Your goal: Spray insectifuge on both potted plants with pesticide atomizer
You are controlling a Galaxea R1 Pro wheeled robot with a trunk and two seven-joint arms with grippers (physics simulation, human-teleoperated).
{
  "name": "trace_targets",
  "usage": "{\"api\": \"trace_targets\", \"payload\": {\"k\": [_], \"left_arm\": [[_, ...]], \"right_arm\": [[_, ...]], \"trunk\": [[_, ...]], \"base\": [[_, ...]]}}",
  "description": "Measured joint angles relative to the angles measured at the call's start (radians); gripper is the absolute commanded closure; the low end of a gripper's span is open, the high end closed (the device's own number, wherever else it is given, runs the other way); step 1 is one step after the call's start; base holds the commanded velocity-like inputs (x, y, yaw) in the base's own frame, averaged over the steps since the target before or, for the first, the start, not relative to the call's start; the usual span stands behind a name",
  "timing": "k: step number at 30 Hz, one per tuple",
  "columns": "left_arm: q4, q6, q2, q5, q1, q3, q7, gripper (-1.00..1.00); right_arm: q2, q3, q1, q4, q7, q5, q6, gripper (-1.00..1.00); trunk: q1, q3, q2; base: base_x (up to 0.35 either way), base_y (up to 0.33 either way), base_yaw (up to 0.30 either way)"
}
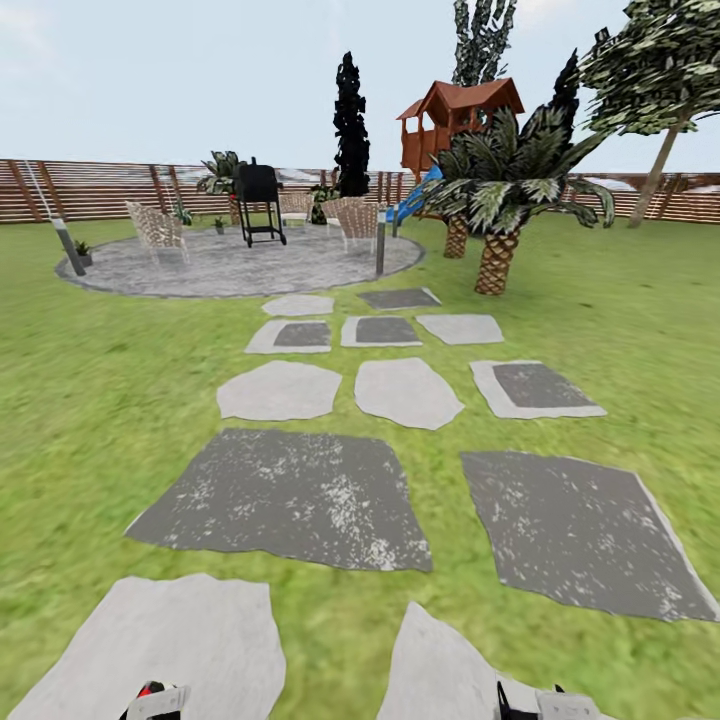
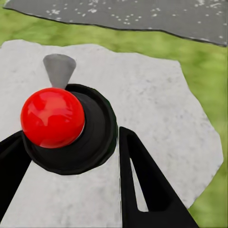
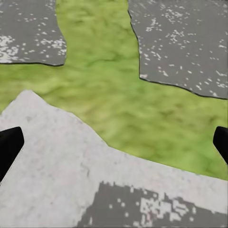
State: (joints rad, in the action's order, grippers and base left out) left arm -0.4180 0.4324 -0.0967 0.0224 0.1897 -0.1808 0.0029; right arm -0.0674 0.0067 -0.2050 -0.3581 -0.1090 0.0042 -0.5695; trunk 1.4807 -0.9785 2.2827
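The garden lawn (image 1: 110, 400) stretches ahead, with stepping slabs (image 1: 285, 495) leading to a round grey stone patio (image 1: 300, 265). Two small potted plants stand far off on that patio, one at its left rim (image 1: 82, 250) and one near the grill (image 1: 219, 225). The pesticide atomizer is in view at my left wrist. My left gripper (image 2: 71, 190) holds it between its black fingers (image 2: 147, 190). My right gripper (image 3: 114, 147) is open, its fingertips (image 3: 9, 145) at the picture's edges over grass and a pale slab (image 3: 57, 161). Bits of both arms (image 1: 155, 702) show at the bottom of the head view.
Between the left fingers sits the atomizer, a red ball (image 2: 52, 117) on its black round top (image 2: 97, 133), over a pale slab. On the patio stand wicker chairs (image 1: 155, 230) and a black grill (image 1: 260, 200). Palms (image 1: 497, 200) stand at right, a wooden playhouse (image 1: 455, 120) and a slatted fence (image 1: 100, 190) behind.
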Motion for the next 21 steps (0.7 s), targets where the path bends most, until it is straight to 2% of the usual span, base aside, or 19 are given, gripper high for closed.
{"api": "trace_targets", "payload": {"k": [21], "left_arm": [[0.0, 0.0, 0.0, 0.0, 0.0, 0.0, 0.0, 1.0]], "right_arm": [[0.0, 0.0, 0.0, 0.0, 0.0, 0.0, 0.0, -1.0]], "trunk": [[0.0, 0.0, 0.0]], "base": [[0.338, 0.0, 0.0]]}}
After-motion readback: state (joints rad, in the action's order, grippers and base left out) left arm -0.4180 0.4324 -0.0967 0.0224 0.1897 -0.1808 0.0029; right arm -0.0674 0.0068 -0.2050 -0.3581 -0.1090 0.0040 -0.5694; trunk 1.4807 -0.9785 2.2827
